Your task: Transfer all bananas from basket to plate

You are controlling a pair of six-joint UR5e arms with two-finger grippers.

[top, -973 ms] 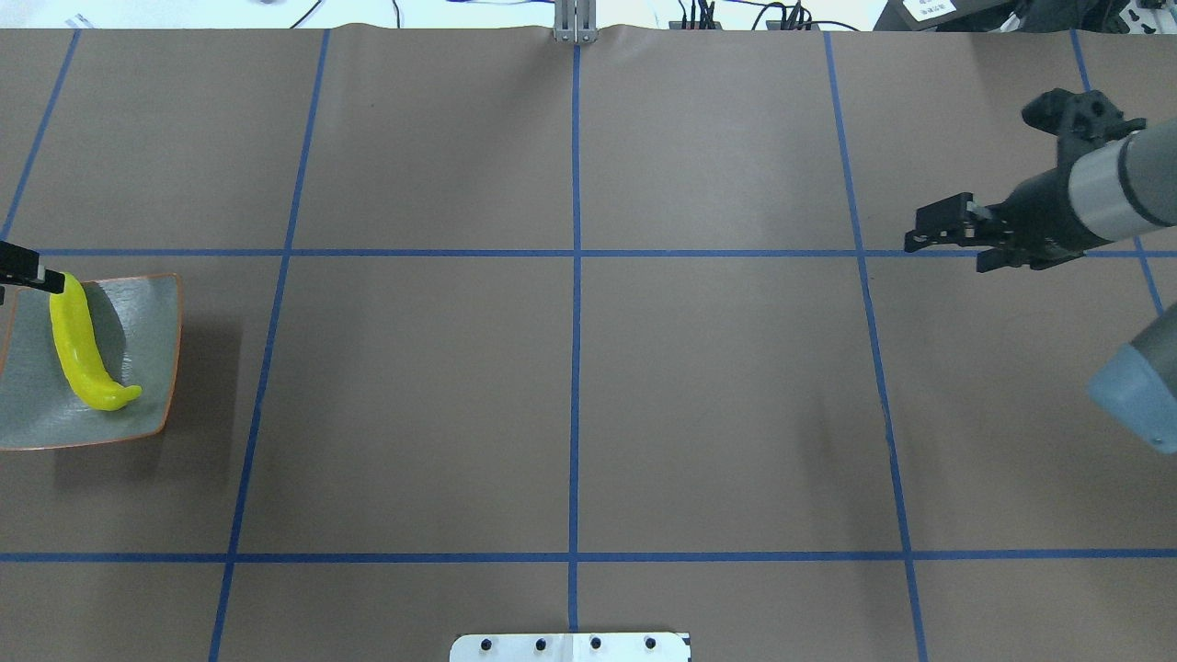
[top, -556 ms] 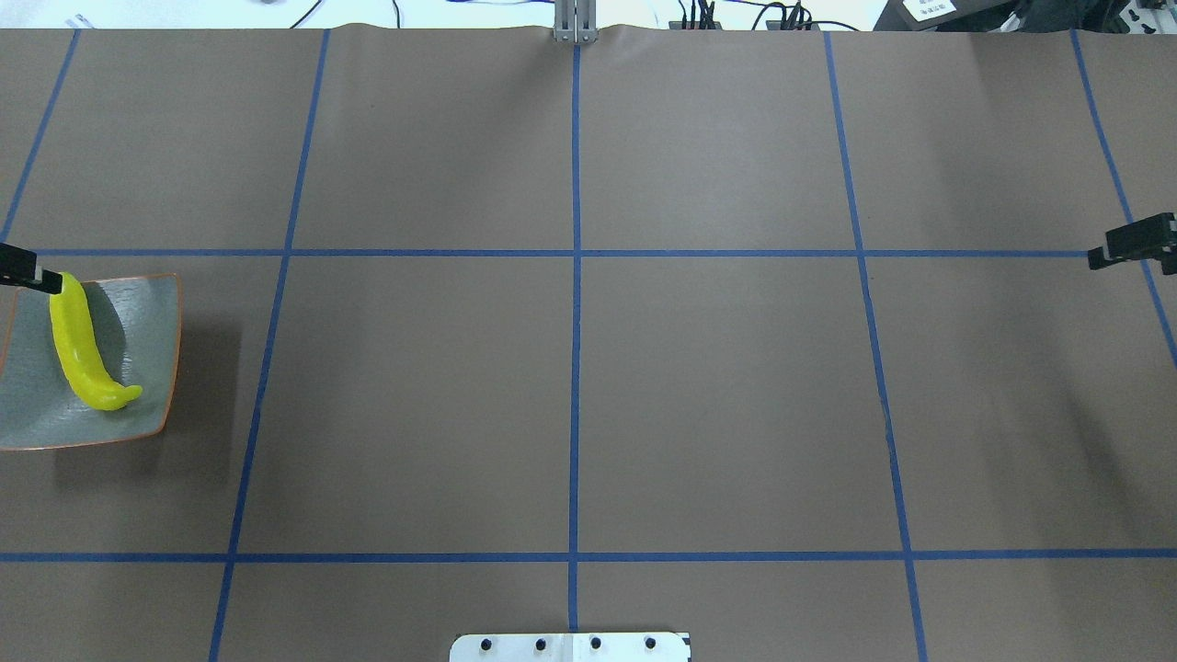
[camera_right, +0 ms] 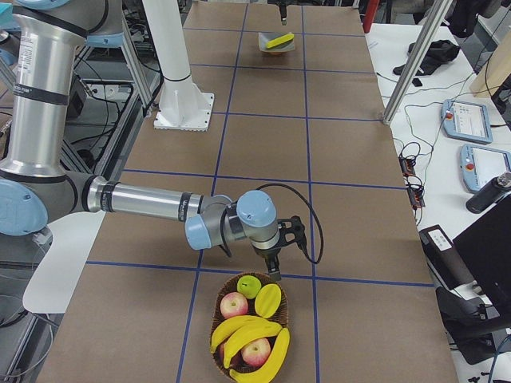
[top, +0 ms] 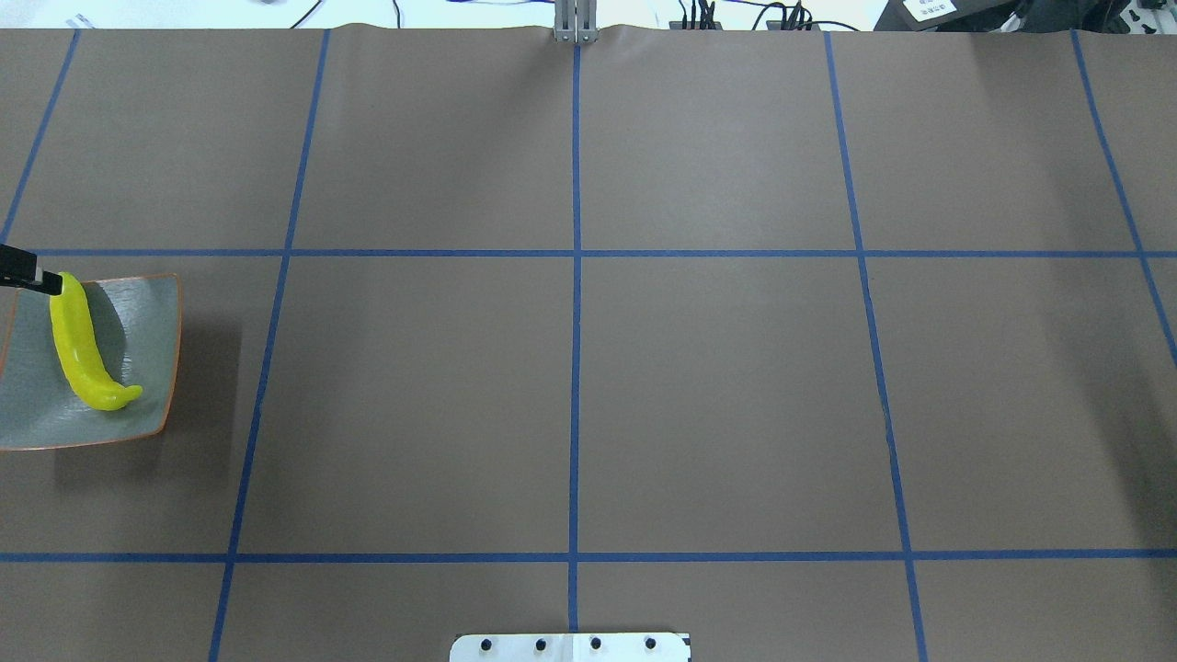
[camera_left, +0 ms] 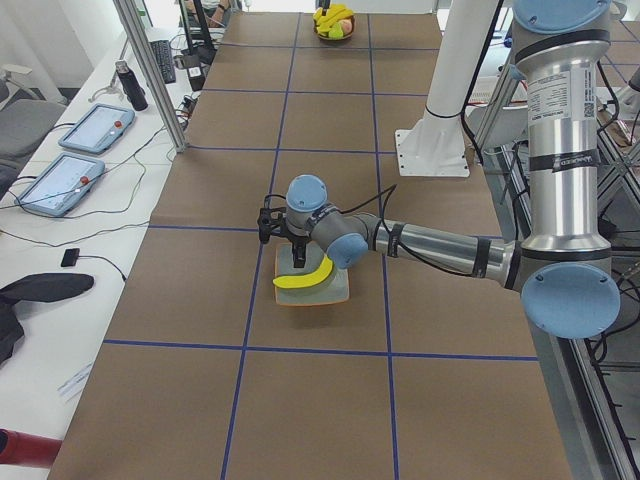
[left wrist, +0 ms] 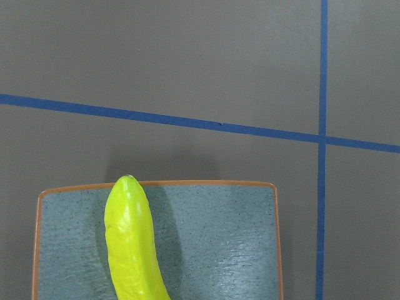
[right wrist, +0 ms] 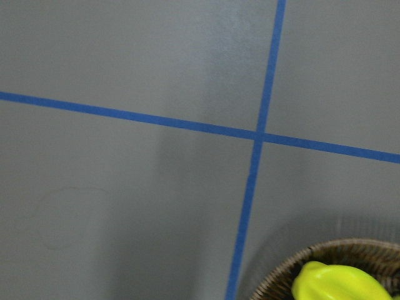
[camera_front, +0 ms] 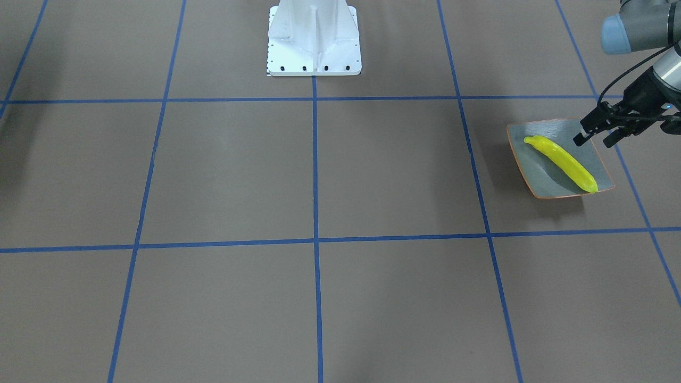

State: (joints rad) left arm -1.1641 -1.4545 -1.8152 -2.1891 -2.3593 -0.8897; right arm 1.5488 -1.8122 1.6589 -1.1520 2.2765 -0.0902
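You have one glossy, curved yellow banana [camera_front: 561, 162] lying across the square grey-green, orange-rimmed plate [camera_front: 532, 165]. The left jaws are spread over its edge. The right jaws hang near the woven wicker basket [right wrist: 278, 275]; they are wide open.

- Left arm [camera_left: 440, 246] stretches out low; left end effector [camera_front: 591, 141] has jaws apart, empty.
- Right arm [camera_right: 144, 198] reaches level; right end effector [camera_right: 274, 268] points down, jaws apart, empty.

Bright even overhead light, soft shadows beside plate [top: 138, 322], right wrist view slightly blurred
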